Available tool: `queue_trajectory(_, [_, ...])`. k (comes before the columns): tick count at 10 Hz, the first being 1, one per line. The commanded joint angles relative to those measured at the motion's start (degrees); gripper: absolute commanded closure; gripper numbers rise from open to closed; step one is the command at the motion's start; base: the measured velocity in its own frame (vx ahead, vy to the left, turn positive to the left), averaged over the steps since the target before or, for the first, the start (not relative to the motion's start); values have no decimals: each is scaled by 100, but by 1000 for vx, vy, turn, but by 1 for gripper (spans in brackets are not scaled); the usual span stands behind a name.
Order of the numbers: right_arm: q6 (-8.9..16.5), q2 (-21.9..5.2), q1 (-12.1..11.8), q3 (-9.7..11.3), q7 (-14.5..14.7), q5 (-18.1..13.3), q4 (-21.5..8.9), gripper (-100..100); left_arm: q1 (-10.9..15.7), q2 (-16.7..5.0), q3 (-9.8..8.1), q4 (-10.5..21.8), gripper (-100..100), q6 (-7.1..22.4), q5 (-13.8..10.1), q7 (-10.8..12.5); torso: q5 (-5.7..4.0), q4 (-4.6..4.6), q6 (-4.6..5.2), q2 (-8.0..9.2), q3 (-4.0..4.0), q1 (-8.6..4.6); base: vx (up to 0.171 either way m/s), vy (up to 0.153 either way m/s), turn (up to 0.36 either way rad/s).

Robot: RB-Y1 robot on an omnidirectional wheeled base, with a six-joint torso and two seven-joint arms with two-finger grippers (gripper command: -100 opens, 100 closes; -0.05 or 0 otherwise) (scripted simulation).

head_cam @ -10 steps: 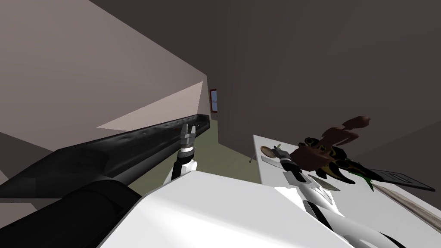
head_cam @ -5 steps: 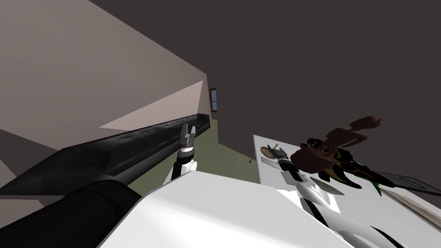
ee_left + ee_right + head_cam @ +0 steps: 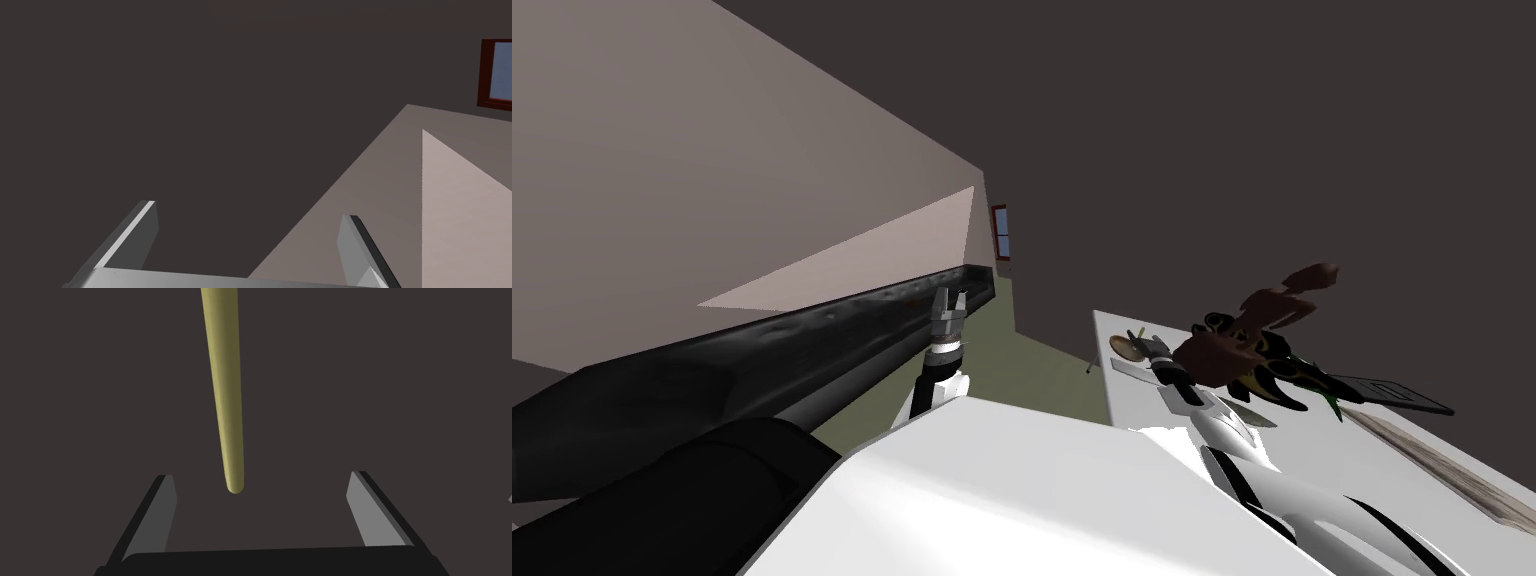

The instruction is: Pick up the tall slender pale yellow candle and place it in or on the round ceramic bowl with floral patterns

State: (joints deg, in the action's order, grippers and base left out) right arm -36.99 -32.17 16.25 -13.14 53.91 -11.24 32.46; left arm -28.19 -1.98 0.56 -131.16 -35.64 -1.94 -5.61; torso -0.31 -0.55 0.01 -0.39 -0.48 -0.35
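– Candle (image 3: 226, 388), where is it?
– Right in the gap of the right jaws. It is long, tapering and olive-yellow, with its rounded end pointing down toward the dark body of the hand. The jaws are spread wide, and neither blade touches it.
– So it isn't pinched?
– No, there is clear space on both sides of it.
– And the bowl?
– The bowl (image 3: 1122, 347) is a small tan disc right of centre in the head view, at the far corner of the white table (image 3: 1114, 396). The right jaws sit right at it. I can't tell from here whether the candle touches it.
– What else is on the table?
– A brown and black ornament (image 3: 1250, 350) just right of the arm, and a flat dark slab (image 3: 1392, 392) further right.
– And the other arm?
– It is raised at the middle of the frame, in front of a long black piece of furniture (image 3: 812, 340). The left jaws are spread too, with nothing between them.
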Motion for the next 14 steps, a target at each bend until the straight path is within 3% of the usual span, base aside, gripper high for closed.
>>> queue_trajectory(1, [177, 54, -47, 59, -61, -41, 281, -100, 0, 0, 0, 0, 0, 0, 0, 0, 0, 0, 0, 0, 0, 0, -20, 16, -68])
queue_trajectory(5, [421, 49, 145, 253, -231, -163, 482, -100, 0, 0, 0, 0, 0, 0, 0, 0, -2, -1, 2, -1, 0, -6, -11, 4, -91])
queue_trajectory(11, [1030, 36, 623, 739, -656, -471, 985, -100, 0, 0, 0, 0, 0, 0, 0, 0, -2, -1, -1, -2, -1, -5, -18, 8, -145])
queue_trajectory(12, [996, 41, 504, 682, -614, -432, 1039, -100, 0, 0, 0, 0, 0, 0, 0, 0, -2, -1, -1, -1, -1, -5, -7, 5, -33])
queue_trajectory(13, [1020, 41, 514, 691, -628, -438, 1047, 0, 1, 0, 0, 0, 0, 0, 0, 0, -3, -2, -3, -3, -2, -6, 0, 0, 0])
queue_trajectory(14, [1017, 41, 513, 689, -626, -437, 1046, 0, 1, 0, 0, 0, 0, 0, 0, 0, -3, -2, -3, -5, -3, -7, 0, 0, 0])
